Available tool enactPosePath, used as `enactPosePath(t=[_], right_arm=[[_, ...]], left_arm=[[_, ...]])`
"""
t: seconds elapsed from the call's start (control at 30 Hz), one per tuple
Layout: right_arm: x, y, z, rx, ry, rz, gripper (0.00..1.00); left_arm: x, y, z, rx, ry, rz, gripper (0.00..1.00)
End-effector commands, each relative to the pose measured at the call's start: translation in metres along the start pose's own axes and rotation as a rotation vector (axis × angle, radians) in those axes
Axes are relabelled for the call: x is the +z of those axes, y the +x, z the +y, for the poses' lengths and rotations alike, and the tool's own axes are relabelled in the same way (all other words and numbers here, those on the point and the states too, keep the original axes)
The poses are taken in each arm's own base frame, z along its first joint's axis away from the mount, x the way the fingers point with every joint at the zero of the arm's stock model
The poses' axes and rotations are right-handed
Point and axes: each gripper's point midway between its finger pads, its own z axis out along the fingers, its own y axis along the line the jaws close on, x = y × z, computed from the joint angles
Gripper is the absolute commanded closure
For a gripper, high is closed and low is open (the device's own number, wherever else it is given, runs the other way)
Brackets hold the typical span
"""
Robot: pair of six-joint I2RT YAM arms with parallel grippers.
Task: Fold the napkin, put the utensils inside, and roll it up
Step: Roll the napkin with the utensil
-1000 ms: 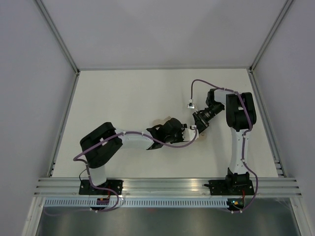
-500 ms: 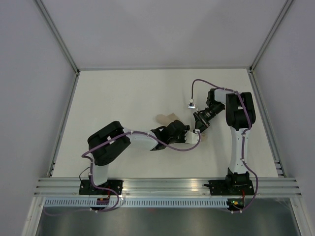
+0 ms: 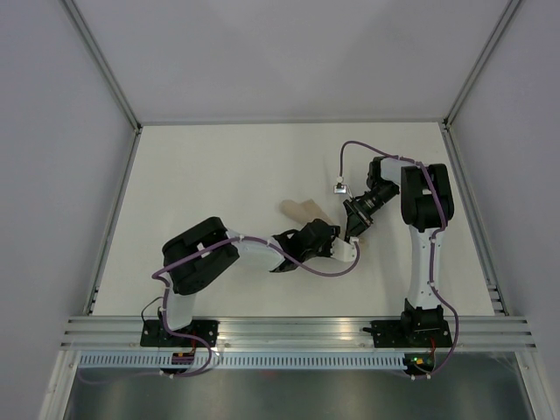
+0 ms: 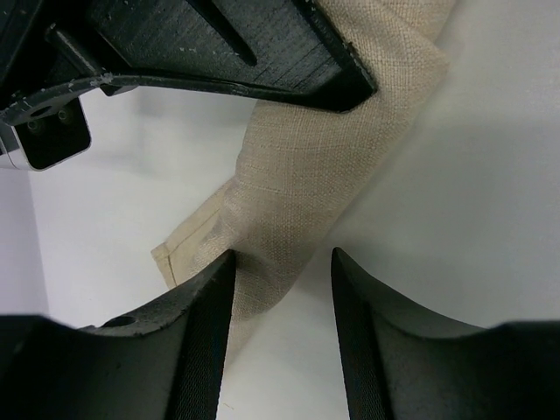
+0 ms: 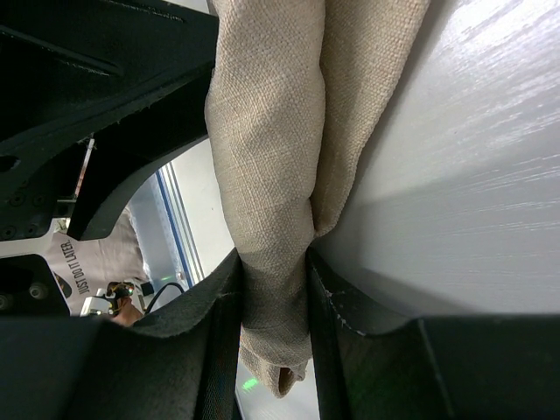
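White table (image 3: 219,166) (grey walls (image 3: 52,131) on three sides)

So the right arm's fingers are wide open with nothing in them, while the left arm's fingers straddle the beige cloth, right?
Not quite. The right fingers are not open and empty. They are pinched shut on the napkin, as the right wrist view shows. The left fingers do straddle it.
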Motion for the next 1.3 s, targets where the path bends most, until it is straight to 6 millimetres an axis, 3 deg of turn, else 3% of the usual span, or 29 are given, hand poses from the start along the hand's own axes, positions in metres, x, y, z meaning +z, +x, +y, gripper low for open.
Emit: enactPosePath(t=[0.0, 0.17, 0.37, 0.63, 0.8, 1.07, 1.27], right_arm=[[0.000, 0.005, -0.032, -0.109, 0.069, 0.047, 0.62], [-0.001, 0.006, -0.033, -0.112, 0.076, 0.050, 0.62], [-0.002, 0.006, -0.033, -0.113, 0.079, 0.052, 0.62], [-0.008, 0.000, -0.029, -0.137, 0.119, 0.041, 0.60], [-0.018, -0.013, -0.024, -0.179, 0.184, -0.004, 0.48], [-0.040, -0.034, -0.022, -0.218, 0.340, -0.129, 0.35], [-0.067, -0.045, -0.013, -0.229, 0.426, -0.274, 0.31]], left_arm=[[0.006, 0.012, -0.001, 0.061, -0.017, 0.042, 0.46], [0.007, 0.014, 0.000, 0.081, -0.032, 0.047, 0.40], [0.013, 0.015, -0.010, 0.065, 0.041, 0.059, 0.44], [0.012, 0.020, -0.042, -0.091, 0.330, 0.091, 0.73], [0.005, 0.016, -0.065, -0.176, 0.514, 0.095, 0.80], [-0.001, 0.018, -0.074, -0.303, 0.633, 0.103, 0.78], [-0.007, 0.018, -0.079, -0.367, 0.705, 0.107, 0.75]])
